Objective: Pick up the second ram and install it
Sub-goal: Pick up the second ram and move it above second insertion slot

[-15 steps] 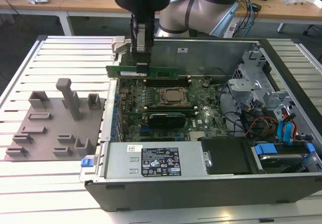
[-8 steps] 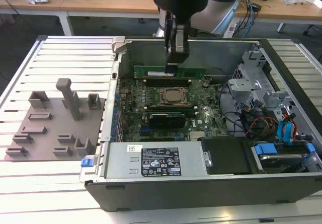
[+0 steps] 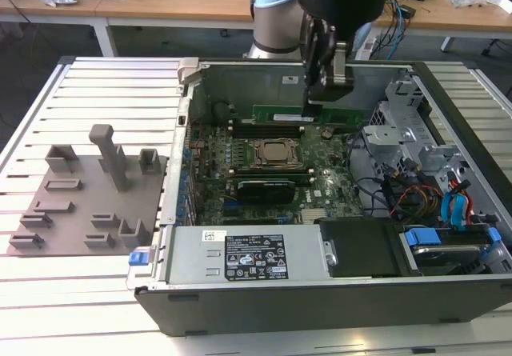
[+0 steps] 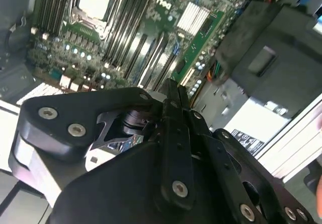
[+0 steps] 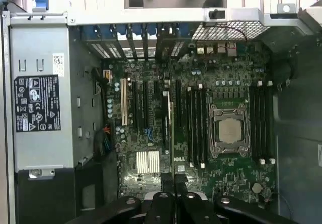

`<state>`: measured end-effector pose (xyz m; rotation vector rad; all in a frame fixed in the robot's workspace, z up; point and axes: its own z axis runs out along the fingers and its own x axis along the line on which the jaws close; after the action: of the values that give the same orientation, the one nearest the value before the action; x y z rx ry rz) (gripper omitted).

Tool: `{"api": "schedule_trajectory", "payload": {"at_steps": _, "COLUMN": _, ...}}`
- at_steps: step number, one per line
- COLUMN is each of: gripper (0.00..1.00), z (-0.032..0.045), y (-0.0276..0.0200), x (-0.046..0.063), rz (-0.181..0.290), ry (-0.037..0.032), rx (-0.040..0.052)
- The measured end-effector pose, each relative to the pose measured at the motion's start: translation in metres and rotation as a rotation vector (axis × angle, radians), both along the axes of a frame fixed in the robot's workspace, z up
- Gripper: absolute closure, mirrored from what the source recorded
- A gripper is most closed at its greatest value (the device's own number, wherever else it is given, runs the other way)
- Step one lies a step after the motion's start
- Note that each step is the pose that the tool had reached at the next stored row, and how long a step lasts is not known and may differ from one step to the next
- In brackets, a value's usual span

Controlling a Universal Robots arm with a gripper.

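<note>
**Position of the part.** The second ram [image 3: 308, 118], a long, thin, flat green circuit-board stick, hangs level and on edge above the open dark metal computer case [image 3: 320, 300]. In the exterior view it sits at 12 o'clock of the square silver CPU socket [image 3: 276, 154], over the green motherboard [image 3: 328, 188].

**Pincer state.** The black pincer [image 3: 322, 100] is closed on the stick's upper edge near mid-length, with one finger on each face. In the first wrist view the pincer [image 5: 169, 177] points down at the board. There the stick appears edge-on as a thin pale line parallel to the long black memory slots [image 5: 193, 128] beside the socket.

**Surroundings.** The grey plastic fixture plate with upright posts [image 3: 88, 204] lies at 9 o'clock of the case, on the white slatted desk [image 3: 96, 92], well apart from the stick.

**Progress.** Pick-up is complete, since the stick is off the plate and carried over the board. Installation appears unfinished. The stick is judged to ride above the slots rather than sit in one. Whether a first stick is already seated cannot be told.
</note>
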<state>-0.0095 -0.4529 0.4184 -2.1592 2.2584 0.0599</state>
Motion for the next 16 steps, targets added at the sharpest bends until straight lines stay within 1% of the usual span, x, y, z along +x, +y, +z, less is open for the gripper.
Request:
{"api": "schedule_trajectory", "payload": {"at_steps": 2, "gripper": 0.88, "z": -0.0002, "y": 0.0, "x": 0.013, "rz": 0.0, "ry": 0.0009, "rx": -0.0002}}
{"api": "schedule_trajectory", "payload": {"at_steps": 3, "gripper": 0.88, "z": -0.0002, "y": 0.0001, "x": 0.018, "rz": 0.0, "ry": 0.0011, "rx": -0.0002}}
{"api": "schedule_trajectory", "payload": {"at_steps": 5, "gripper": 0.88, "z": -0.0005, "y": 0.0, "x": 0.024, "rz": 0.0, "ry": 0.0014, "rx": 0.0}}
{"api": "schedule_trajectory", "payload": {"at_steps": 6, "gripper": 0.88, "z": -0.0006, "y": 0.0001, "x": 0.029, "rz": 0.0, "ry": 0.0018, "rx": 0.0001}}
{"api": "schedule_trajectory", "payload": {"at_steps": 8, "gripper": 0.88, "z": -0.0008, "y": 0.0, "x": 0.035, "rz": 0.0, "ry": 0.0022, "rx": 0.0001}}
{"api": "schedule_trajectory", "payload": {"at_steps": 9, "gripper": 0.88, "z": -0.0011, "y": 0.0001, "x": 0.043, "rz": 0.0, "ry": 0.0028, "rx": 0.0}}
{"api": "schedule_trajectory", "payload": {"at_steps": 11, "gripper": 0.88, "z": -0.0038, "y": 0.0002, "x": 0.053, "rz": 0.0, "ry": 0.0046, "rx": -0.0003}}
{"api": "schedule_trajectory", "payload": {"at_steps": 12, "gripper": 0.88, "z": -0.0064, "y": 0.0003, "x": 0.058, "rz": 0.0, "ry": 0.0066, "rx": -0.0005}}
{"api": "schedule_trajectory", "payload": {"at_steps": 14, "gripper": 0.88, "z": -0.0108, "y": 0.0004, "x": 0.06, "rz": 0.0, "ry": 0.0088, "rx": -0.0004}}
{"api": "schedule_trajectory", "payload": {"at_steps": 15, "gripper": 0.88, "z": -0.0143, "y": 0.0014, "x": 0.06, "rz": 0.0, "ry": 0.0107, "rx": -0.0005}}
{"api": "schedule_trajectory", "payload": {"at_steps": 16, "gripper": 0.88, "z": -0.016, "y": 0.0027, "x": 0.06, "rz": 0.0, "ry": 0.0108, "rx": 0.0008}}
